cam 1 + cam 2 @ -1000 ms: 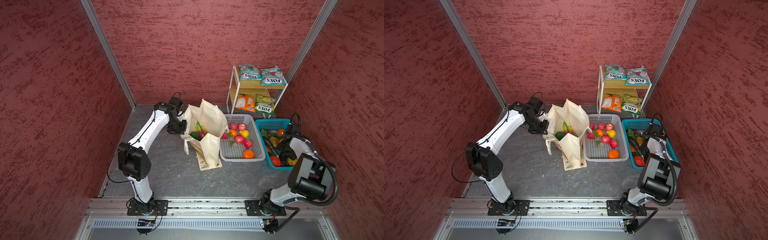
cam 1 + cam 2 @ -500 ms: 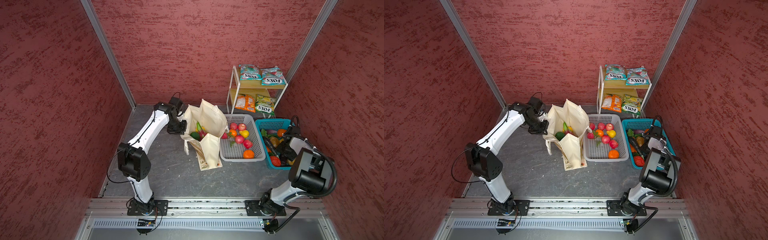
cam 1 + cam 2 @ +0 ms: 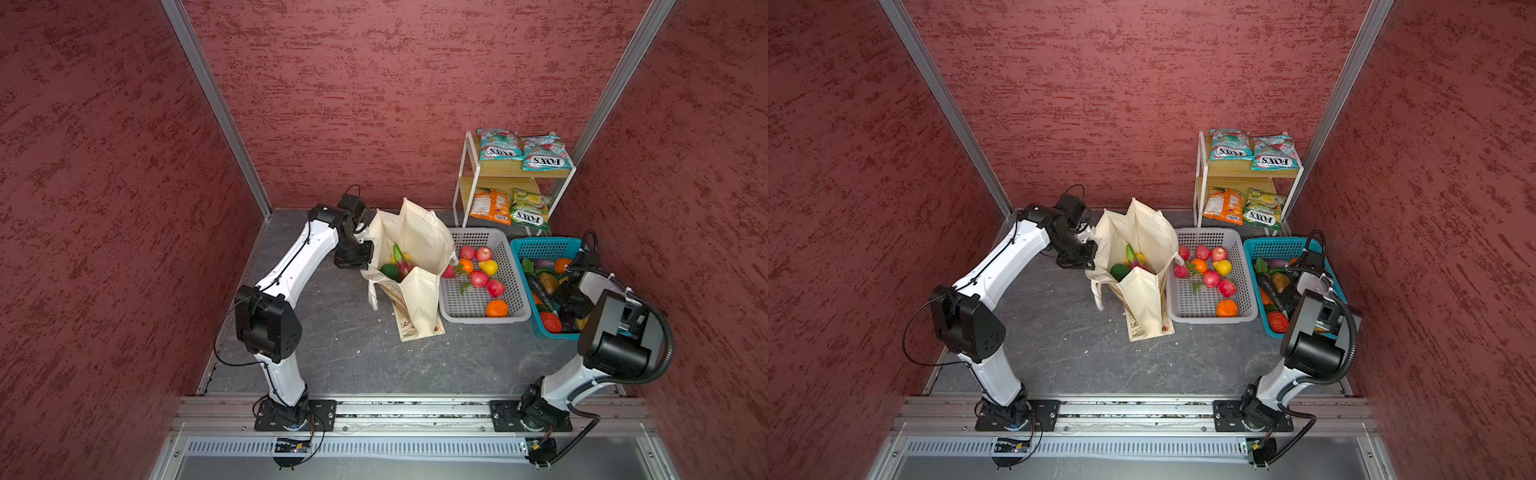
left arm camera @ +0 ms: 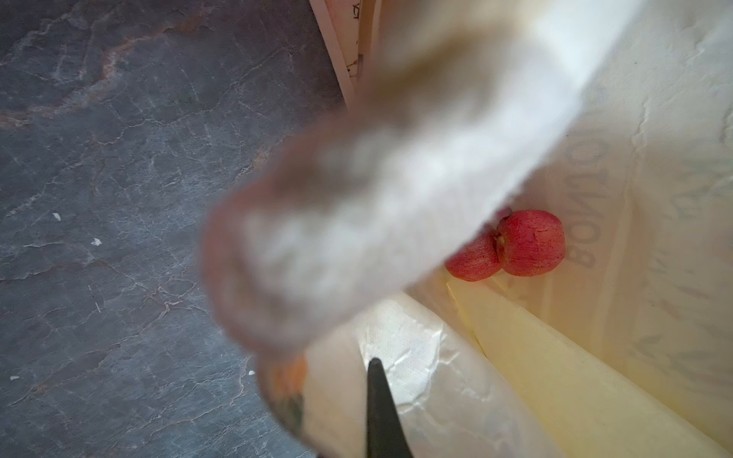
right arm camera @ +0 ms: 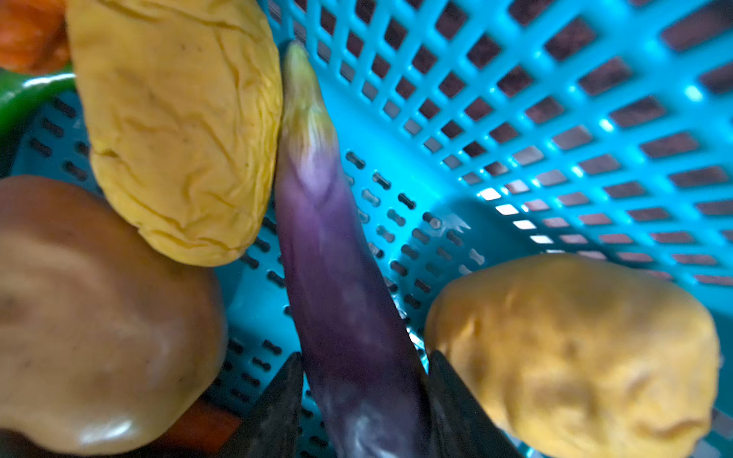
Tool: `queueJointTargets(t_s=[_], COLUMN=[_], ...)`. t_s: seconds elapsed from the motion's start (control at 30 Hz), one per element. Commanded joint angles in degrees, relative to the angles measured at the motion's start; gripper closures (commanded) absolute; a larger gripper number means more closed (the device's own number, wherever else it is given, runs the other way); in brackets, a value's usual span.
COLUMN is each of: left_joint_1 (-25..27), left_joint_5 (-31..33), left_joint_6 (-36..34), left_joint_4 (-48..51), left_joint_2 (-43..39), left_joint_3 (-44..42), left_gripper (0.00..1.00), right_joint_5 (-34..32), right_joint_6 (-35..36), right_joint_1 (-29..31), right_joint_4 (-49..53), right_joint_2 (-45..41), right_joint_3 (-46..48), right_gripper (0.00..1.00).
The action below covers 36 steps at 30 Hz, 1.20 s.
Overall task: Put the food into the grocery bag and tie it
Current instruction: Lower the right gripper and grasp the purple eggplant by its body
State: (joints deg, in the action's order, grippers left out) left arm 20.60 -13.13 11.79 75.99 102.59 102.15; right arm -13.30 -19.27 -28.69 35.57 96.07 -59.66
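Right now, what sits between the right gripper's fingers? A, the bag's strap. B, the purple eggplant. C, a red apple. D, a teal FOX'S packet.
B: the right wrist view shows the right gripper with a finger on either side of the purple eggplant, which lies in the blue basket.

Grocery bag left of basket

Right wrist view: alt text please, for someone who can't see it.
A long purple eggplant lies in a blue basket, flanked by two dark fingers. Beside it sit a wrinkled yellow fruit, a lumpy yellow item and a brown item.
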Motion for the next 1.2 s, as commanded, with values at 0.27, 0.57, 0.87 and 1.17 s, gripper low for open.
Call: queueJointTargets(t_s=[0.27, 0.57, 0.87, 1.17], left_joint_1=[0.85, 0.85, 0.85, 0.85], left_joint_5=[-0.61, -0.51, -0.42, -0.31], left_joint_6=[0.17, 0.17, 0.03, 0.16], left_joint_4=[1.07, 1.25, 1.27, 1.04], left_joint_2=[-0.29, -0.13, -0.41, -0.79], left_joint_3=[-0.01, 0.33, 0.15, -0.22], left_gripper=[1.0, 1.0, 1.0, 1.0], right_joint_5=[1.35, 2.48, 2.84, 4.29], right_joint_6=[0.03, -0.82, -0.85, -4.62], right_joint_1=[-1.28, -1.28, -1.29, -1.3], right_joint_4=[-1.74, -1.46, 1.72, 6.99], right_joint_2=[2.36, 1.1, -3.77, -17.02], right_joint_3=[-1.86, -1.39, -3.25, -5.47], right_gripper=[0.54, 0.64, 0.69, 0.7])
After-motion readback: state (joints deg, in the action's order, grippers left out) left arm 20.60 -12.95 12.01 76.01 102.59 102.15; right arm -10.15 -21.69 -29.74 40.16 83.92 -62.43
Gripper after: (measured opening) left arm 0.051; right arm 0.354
